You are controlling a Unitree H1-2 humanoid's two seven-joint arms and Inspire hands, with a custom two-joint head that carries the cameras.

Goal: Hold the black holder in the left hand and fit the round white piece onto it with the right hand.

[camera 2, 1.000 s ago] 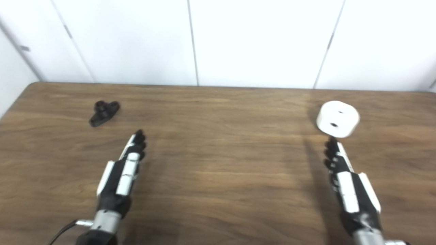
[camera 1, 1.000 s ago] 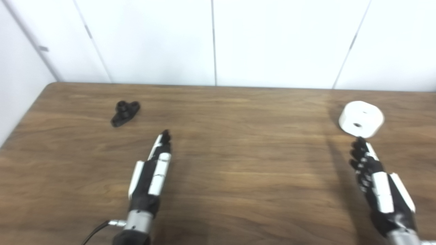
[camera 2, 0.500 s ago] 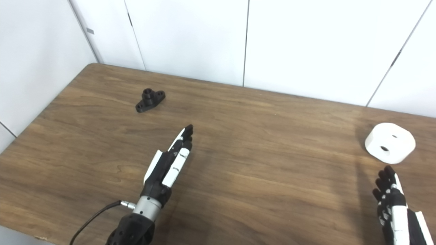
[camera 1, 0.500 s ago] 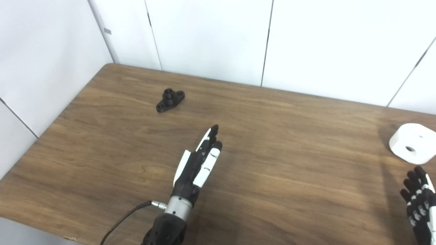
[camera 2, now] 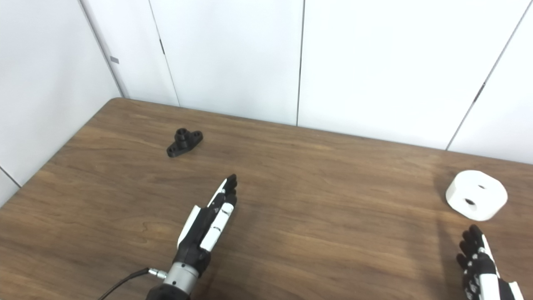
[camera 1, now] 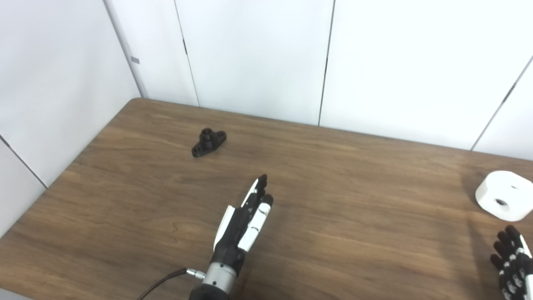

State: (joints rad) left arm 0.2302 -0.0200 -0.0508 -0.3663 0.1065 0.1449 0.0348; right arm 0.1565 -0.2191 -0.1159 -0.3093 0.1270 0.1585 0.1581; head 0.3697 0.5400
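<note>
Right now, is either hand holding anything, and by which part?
Nothing is held. The left hand and right hand are open over the table; the holder and white piece lie untouched.

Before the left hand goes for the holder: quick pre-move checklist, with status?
1. Black holder in view, lying free on the table: ok.
2. Left hand empty, fingers straight: ok.
3. Path from left hand to holder bare of other things: ok.
4. Round white piece in view, alone near the table's right side: ok.
5. Right hand empty, short of the white piece: ok, though partly cut off by the picture's edge.
6. Which way the holder's post should face for the grasp: cannot tell.
</note>
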